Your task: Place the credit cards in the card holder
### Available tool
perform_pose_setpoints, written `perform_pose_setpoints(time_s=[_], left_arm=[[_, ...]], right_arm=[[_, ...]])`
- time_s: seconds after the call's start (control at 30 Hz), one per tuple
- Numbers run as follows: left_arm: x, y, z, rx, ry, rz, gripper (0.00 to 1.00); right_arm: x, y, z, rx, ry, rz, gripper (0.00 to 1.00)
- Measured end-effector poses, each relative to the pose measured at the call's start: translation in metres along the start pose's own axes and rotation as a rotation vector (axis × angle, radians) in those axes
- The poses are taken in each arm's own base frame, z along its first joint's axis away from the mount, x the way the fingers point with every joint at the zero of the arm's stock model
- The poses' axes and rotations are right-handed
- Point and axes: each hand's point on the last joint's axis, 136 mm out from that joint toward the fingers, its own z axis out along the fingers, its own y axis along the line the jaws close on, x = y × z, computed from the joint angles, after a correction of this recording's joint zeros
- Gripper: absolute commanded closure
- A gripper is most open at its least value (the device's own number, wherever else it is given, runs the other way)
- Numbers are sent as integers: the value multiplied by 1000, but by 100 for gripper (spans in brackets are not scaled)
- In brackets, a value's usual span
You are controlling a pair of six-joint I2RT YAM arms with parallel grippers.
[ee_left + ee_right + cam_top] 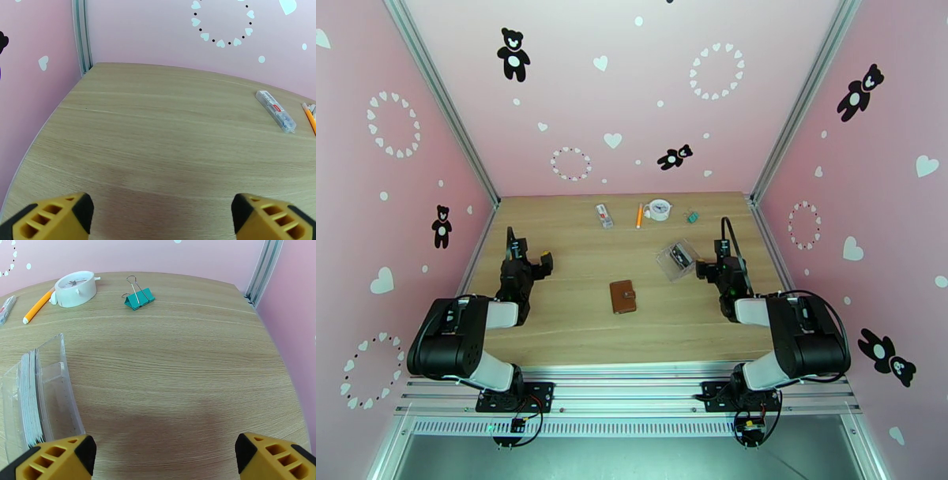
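So the credit cards (pixel 29 394) are sitting stacked on edge inside the clear plastic case (pixel 59 398), just beside the right gripper (pixel 166 455). The brown card holder (pixel 623 297) is lying closed mid-table (pixel 577 316), between the arms. The left gripper (pixel 162 213) and the right one are both hanging wide open, gripping nothing.

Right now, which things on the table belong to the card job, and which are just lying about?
For the job:
- card holder, closed, mid-table
- credit cards, stacked in the clear case

Lying about:
- white clock
- orange pen
- teal binder clip
- white-and-red packet
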Motion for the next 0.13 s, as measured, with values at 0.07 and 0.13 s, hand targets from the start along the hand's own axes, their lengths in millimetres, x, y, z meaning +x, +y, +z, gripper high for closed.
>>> perform_pose_setpoints(time_s=[0.07,0.13], left_arm=[[0,0,0,0,0,0,1],[0,0,0,0,0,0,2]], right_arm=[[-3,0,1,-6,-5,2,1],[-3,0,1,-11,-7,4,1]])
